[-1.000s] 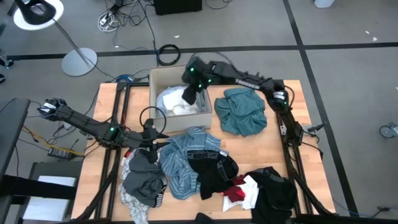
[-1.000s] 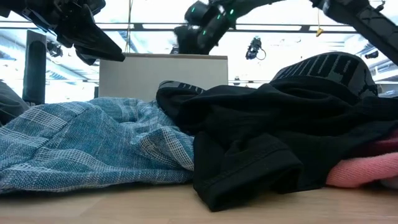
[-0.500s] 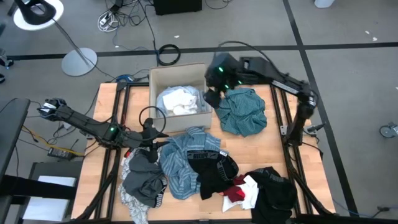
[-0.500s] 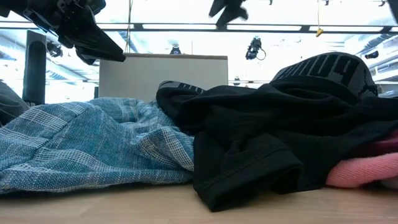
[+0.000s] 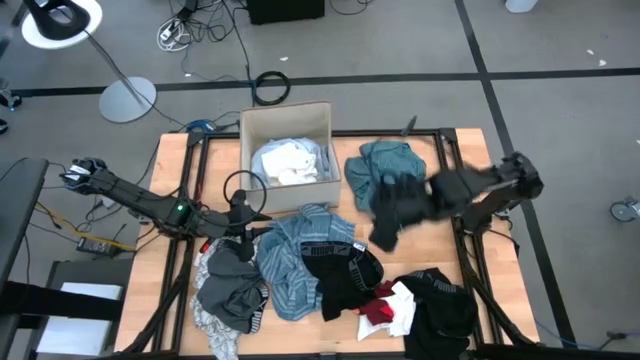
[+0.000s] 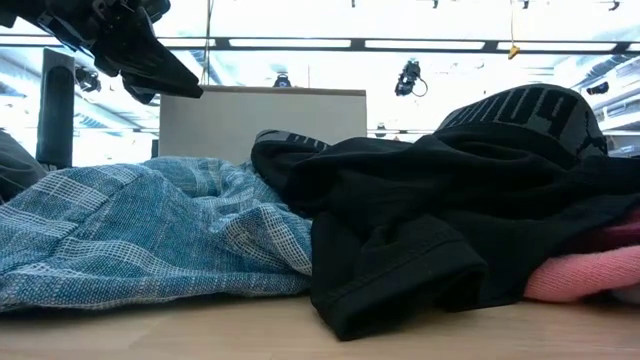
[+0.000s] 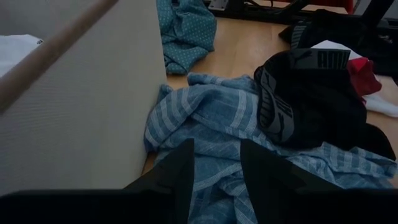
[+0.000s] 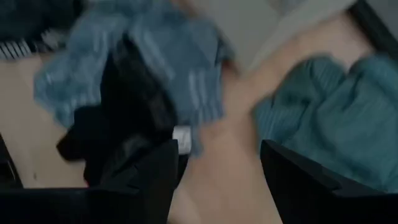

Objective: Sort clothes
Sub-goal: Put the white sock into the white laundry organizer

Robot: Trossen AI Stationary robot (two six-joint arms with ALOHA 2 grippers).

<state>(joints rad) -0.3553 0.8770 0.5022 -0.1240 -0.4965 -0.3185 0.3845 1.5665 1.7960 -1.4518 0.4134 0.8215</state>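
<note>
The clothes (image 5: pixel 300 270) lie heaped on the wooden table (image 5: pixel 455 255), on the near side of the cardboard box (image 5: pixel 288 150), with one teal piece (image 5: pixel 395 170) apart, just beside the box's right wall. The heap is soft and crumpled: a blue-striped shirt (image 5: pixel 295 255) nearest the box, black briefs (image 5: pixel 345 270) with a lettered waistband lying on it, a grey piece (image 5: pixel 228 285) to the left, red and white scraps (image 5: pixel 388 305) and another black garment (image 5: pixel 440 300) farther from the box. A white garment (image 5: pixel 285 162) already sits inside the box.

The right gripper (image 5: pixel 385 232) hangs above the table between the teal piece and the heap, blurred; its wrist view shows its fingers spread wide with nothing between them. From it the black briefs and striped shirt lie just away toward the heap's side, the teal piece just behind it toward the box, so this arm looks the nearer one for the briefs and the teal piece, but not for the shirt.

The left gripper (image 5: pixel 250 232) hovers at the box's near left corner, just over the striped shirt's edge, fingers narrowly parted and empty. The striped shirt's long axis runs away from the box toward the table's near edge.
</note>
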